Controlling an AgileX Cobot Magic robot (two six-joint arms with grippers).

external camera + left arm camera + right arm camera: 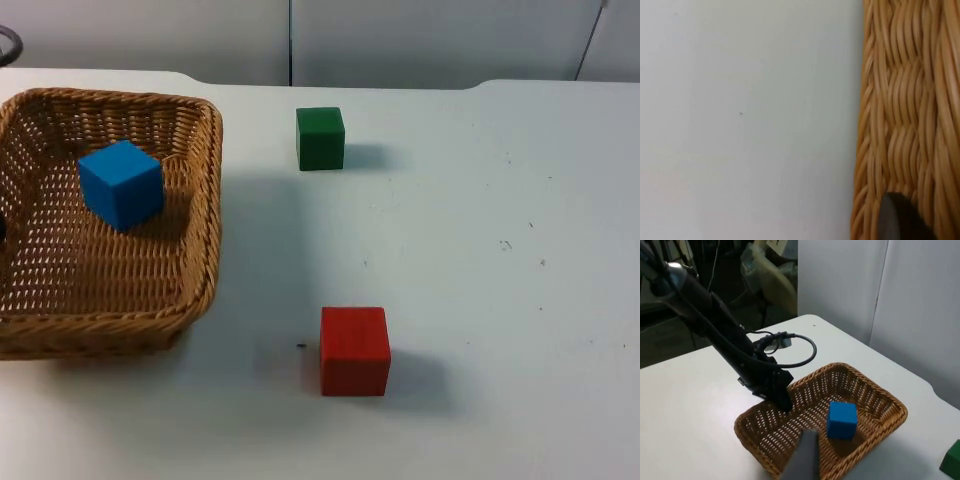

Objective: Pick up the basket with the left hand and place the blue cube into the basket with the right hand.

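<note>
1. Top view: the wicker basket [190,215] is held just above the white table [480,250] and serves as the landmark. The blue cube [121,184] lies inside it, on the woven floor towards the far wall. A green cube [320,138] stands on the table beside the basket's far right corner, apart from it. A red cube [354,350] stands off the basket's near right corner, also apart. The grey partition wall [400,40] closes the table behind the basket

2. Left wrist view: the basket's woven wall [905,100] runs alongside bare table [740,125]. One black fingertip [900,220] of the left gripper lies over the weave; whether the fingers clamp the rim or stand apart I cannot tell

3. Right wrist view: the basket [875,395] hangs from the left gripper with the blue cube [842,420] in it. The left arm [720,335] reaches down to the basket's rim, and the left gripper [781,399] meets the rim on the side away from the green cube [952,460]. A fingertip [805,457] of the right gripper hangs above the basket; whether that gripper's fingers are apart or together I cannot tell
</note>
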